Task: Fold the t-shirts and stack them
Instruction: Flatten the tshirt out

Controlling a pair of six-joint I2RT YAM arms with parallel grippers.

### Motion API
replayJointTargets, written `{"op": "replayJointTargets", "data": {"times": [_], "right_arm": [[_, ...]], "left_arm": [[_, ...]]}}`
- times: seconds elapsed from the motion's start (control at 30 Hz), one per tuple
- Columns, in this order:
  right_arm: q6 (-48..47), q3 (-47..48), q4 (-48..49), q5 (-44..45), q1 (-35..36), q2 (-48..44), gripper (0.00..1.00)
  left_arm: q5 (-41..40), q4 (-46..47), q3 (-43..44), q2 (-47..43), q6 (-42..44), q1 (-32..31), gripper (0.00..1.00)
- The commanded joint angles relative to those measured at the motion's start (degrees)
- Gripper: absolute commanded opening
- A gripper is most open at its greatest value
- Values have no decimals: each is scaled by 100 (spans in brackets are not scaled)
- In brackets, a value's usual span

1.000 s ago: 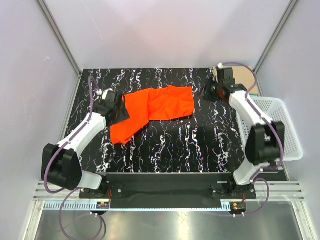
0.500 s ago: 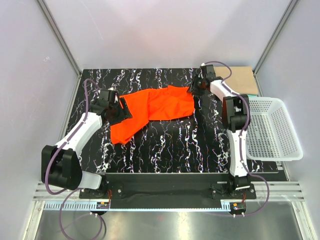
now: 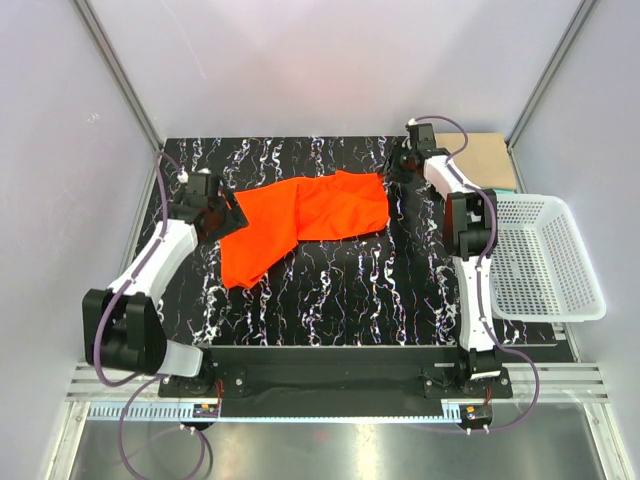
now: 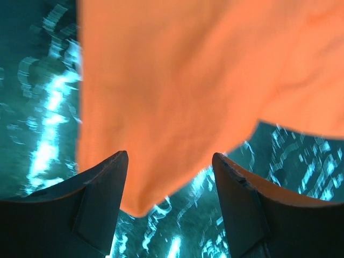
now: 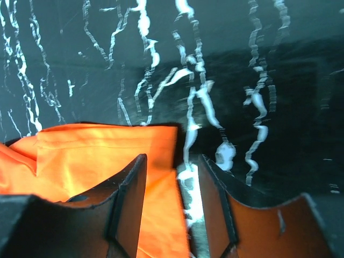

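The orange-red t-shirt lies spread and rumpled on the black marbled table, with one end hanging toward the front left. My left gripper is at its left edge. In the left wrist view it is open, with a corner of the orange cloth lying between the fingers. My right gripper is at the shirt's back right corner. In the right wrist view it is open, with the shirt's edge between the fingers. A folded tan shirt lies at the back right, with a teal edge beside it.
A white mesh basket stands off the table's right side, next to the right arm. The cell's walls and frame posts close in the back and sides. The table's left edge is close behind my left gripper.
My right gripper has come down at the orange shirt's back right corner. My left gripper has drawn back a little to the left, still at the shirt's edge.
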Motion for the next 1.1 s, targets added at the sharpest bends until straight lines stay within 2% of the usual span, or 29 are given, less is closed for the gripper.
{"op": "replayJointTargets", "data": {"times": [0.0,0.17,0.23,0.47,0.57,0.7,0.83,0.93,0.97,1.07], "right_arm": [[-216,403,-255,-203,-151,36,50],[-146,476,-134,-731,-151,240,47],[-137,608,-239,-811,-151,363,45],[135,513,-231,-1030,-221,487,45],[232,336,-11,-1180,-221,469,45],[215,563,-2,-1364,-230,714,43],[258,819,-37,-1514,-291,899,36],[355,819,42,-1575,-353,917,26],[373,802,85,-1645,-370,908,19],[329,793,77,-1664,-423,882,11]], "left_arm": [[-552,350,573,430,-3,388,69],[-376,666,1102,1571,102,1171,68],[-60,912,1330,1889,164,1443,67],[-191,992,2280,3286,708,1541,65],[-271,1036,2482,3647,796,1550,65],[106,1221,2753,3929,867,1602,65],[204,976,3264,4306,937,1611,64],[379,799,3563,4483,946,1611,63],[493,816,3616,4501,955,1611,63],[582,782,3817,4632,1016,1620,62]]}}
